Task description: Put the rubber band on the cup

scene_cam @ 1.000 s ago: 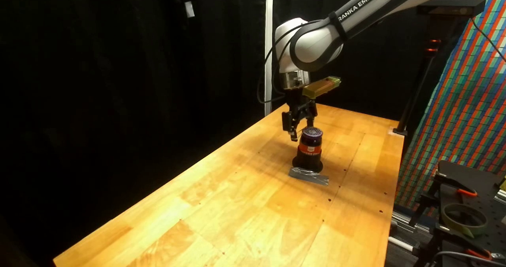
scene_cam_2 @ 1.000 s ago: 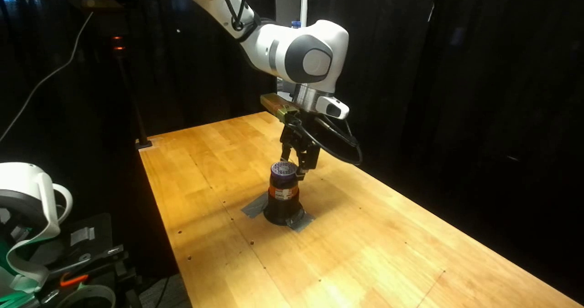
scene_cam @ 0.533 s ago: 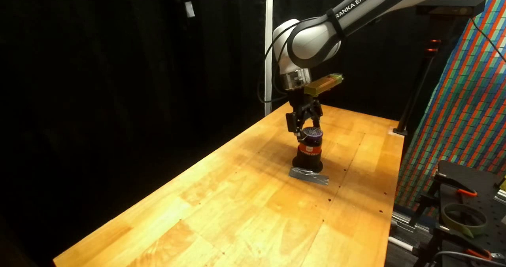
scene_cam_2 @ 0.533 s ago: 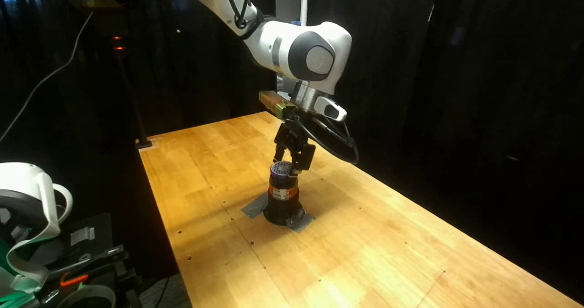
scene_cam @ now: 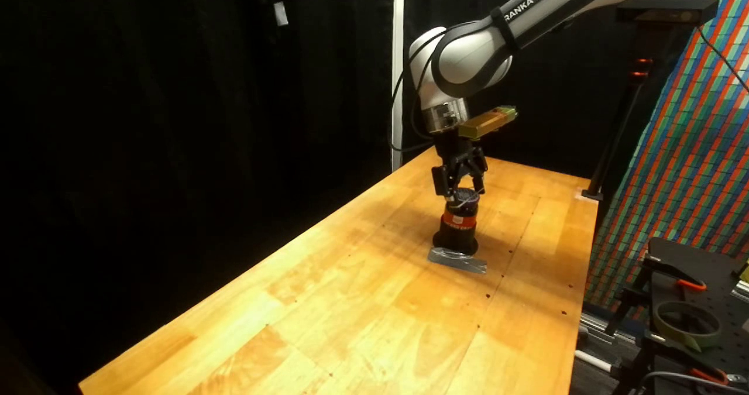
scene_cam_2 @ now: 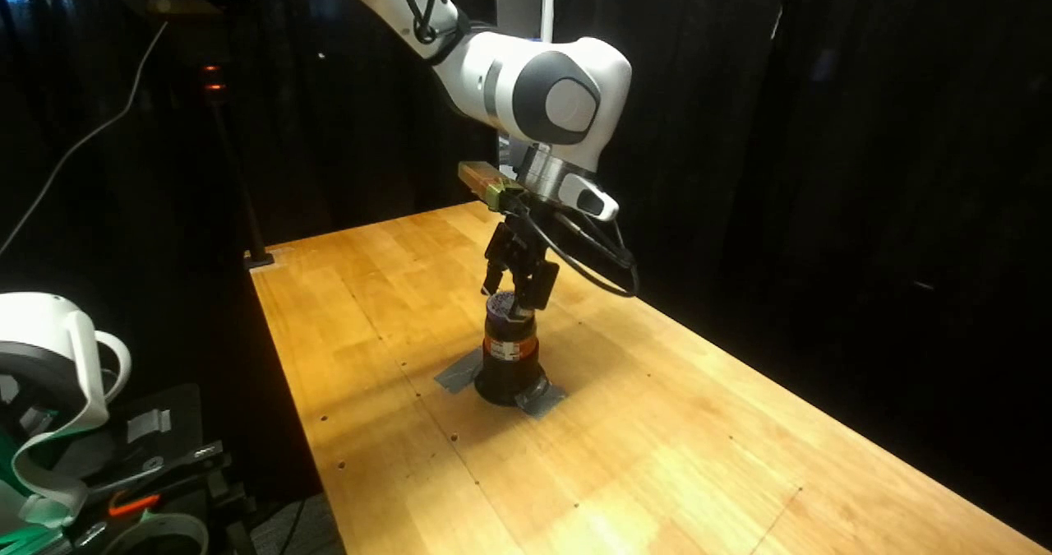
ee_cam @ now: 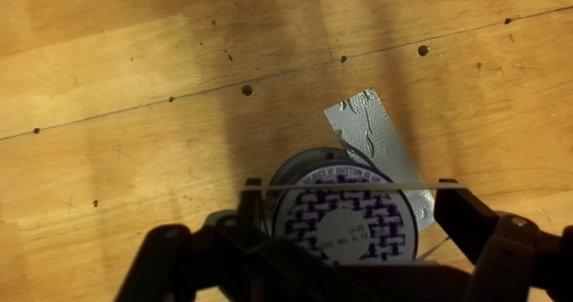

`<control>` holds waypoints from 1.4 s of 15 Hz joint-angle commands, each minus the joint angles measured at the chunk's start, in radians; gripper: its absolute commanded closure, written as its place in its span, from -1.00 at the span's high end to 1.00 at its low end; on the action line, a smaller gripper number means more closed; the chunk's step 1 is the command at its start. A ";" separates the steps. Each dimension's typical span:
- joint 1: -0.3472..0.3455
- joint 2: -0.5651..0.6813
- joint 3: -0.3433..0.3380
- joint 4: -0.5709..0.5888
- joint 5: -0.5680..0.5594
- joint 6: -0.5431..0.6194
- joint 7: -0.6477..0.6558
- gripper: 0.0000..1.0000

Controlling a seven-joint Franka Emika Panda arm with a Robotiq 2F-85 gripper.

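The cup (scene_cam: 459,222) is a dark upright jar with an orange-red label and a purple and white lid. It stands on the table in both exterior views (scene_cam_2: 510,349); the wrist view shows its lid (ee_cam: 344,230) from above. My gripper (scene_cam: 466,195) is open just above the lid, with its fingers at opposite sides (scene_cam_2: 505,302). The thin pale rubber band (ee_cam: 313,187) is stretched between the fingertips (ee_cam: 351,186) and crosses over the lid in the wrist view. A strand runs from the right finger towards the lid's near edge; the rest is hidden.
Grey tape (scene_cam: 459,260) lies at the cup's base, also in the wrist view (ee_cam: 371,127). The wooden table (scene_cam: 351,325) extends around it. A dark pole (scene_cam: 614,131) stands at a table corner. A cart with a tape roll (scene_cam: 687,325) is beside the table.
My gripper has moved a little sideways over the cup's lid, carrying the stretched band with it. The gripper tilts a little more. The cup has not moved.
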 commanded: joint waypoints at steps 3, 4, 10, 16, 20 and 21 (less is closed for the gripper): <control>0.009 -0.140 -0.018 -0.209 0.000 0.110 0.008 1.00; 0.011 -0.158 -0.019 -0.239 -0.004 0.137 0.012 1.00; 0.025 -0.272 -0.024 -0.456 -0.029 0.426 0.074 0.71; 0.024 -0.380 -0.022 -0.628 -0.051 0.567 0.104 -0.29; 0.026 -0.457 -0.020 -0.735 -0.062 0.718 0.169 -0.79; 0.027 -0.474 -0.020 -0.764 -0.071 0.773 0.194 -0.82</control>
